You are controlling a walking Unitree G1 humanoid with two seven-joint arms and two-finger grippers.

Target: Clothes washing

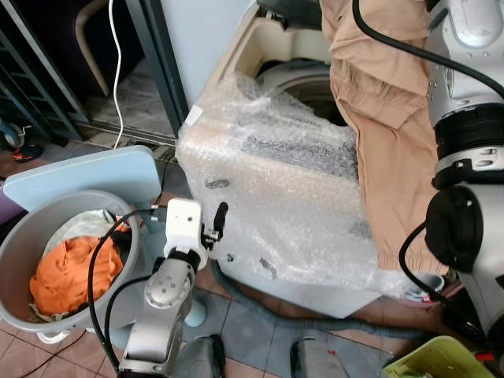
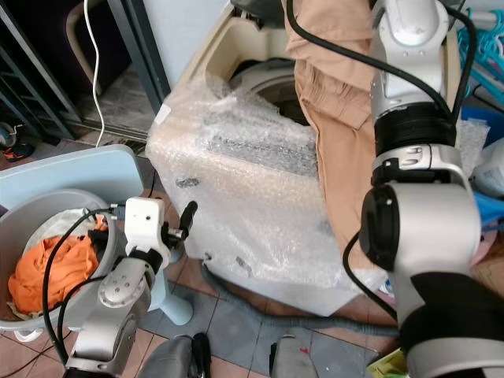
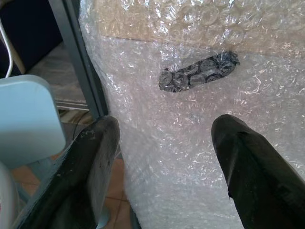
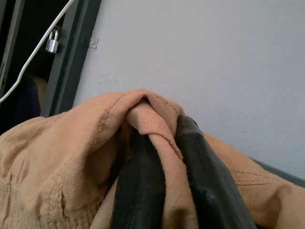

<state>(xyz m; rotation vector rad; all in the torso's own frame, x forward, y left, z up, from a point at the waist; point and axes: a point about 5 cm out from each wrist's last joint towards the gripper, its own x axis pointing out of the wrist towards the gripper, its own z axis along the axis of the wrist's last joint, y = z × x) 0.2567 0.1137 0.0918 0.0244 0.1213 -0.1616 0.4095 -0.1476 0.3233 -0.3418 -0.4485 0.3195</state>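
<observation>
From the head views, tan trousers (image 1: pixel 386 118) hung from the raised right gripper (image 4: pixel 162 157) above the bubble-wrapped washing machine (image 1: pixel 291 197), not yet in its drum. An orange garment (image 1: pixel 71 272) waited in the grey basket (image 1: pixel 20 236). Left wrist view: left gripper (image 3: pixel 164 162), jaws apart, empty. Right wrist view: jaws clamped on trouser fabric.

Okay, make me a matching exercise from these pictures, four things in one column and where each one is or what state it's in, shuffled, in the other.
Things:
1. tan trousers
2. orange cloth
3. washing machine
4. left gripper

States:
A. lying in the grey basin
B. wrapped in bubble wrap
C. open, holding nothing
D. pinched in the right gripper, hanging over the machine's top

Pairs: 1-D, 2-A, 3-B, 4-C
</observation>
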